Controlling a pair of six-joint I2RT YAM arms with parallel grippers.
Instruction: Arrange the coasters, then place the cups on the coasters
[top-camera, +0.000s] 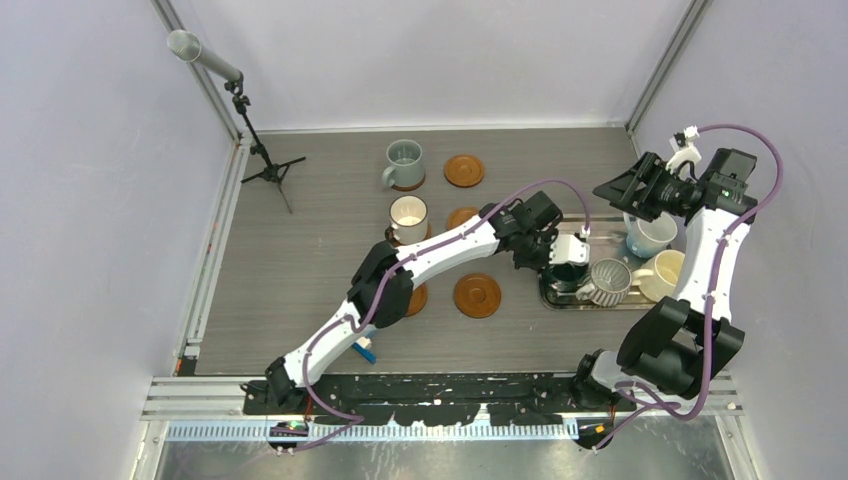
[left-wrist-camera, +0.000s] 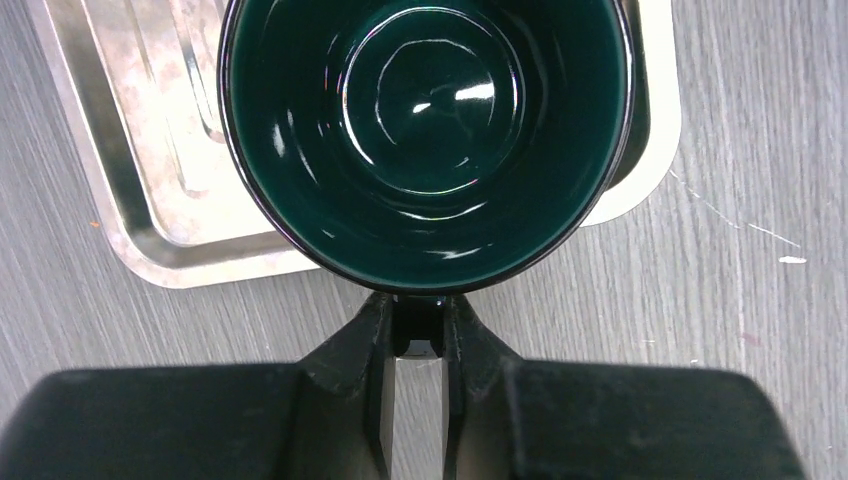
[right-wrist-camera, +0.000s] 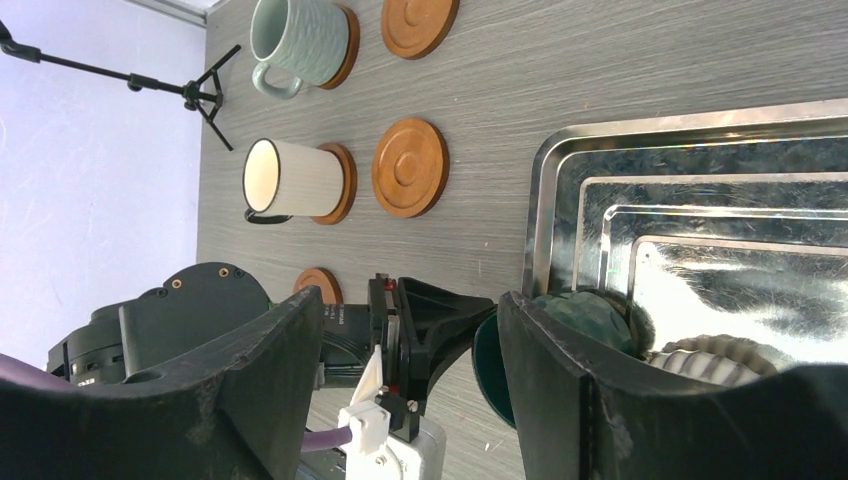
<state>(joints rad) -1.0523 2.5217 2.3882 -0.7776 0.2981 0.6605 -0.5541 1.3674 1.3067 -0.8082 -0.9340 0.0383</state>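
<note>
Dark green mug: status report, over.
Left end effector shut on dark green mug. Right end effector open, empty. Ribbed mug close beside it on tray.

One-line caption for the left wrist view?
Left end effector shut on the dark green mug at the steel tray edge.

Coasters (top-camera: 477, 296): six. Cups (top-camera: 405, 160): six. Tray (right-wrist-camera: 700, 170): one. Tripod (top-camera: 270, 172): one.

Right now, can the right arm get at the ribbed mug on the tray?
Probably not cleanly: the ribbed mug sits right beside the dark green mug, which the left gripper holds, so the open right gripper would likely crowd that arm.
</note>
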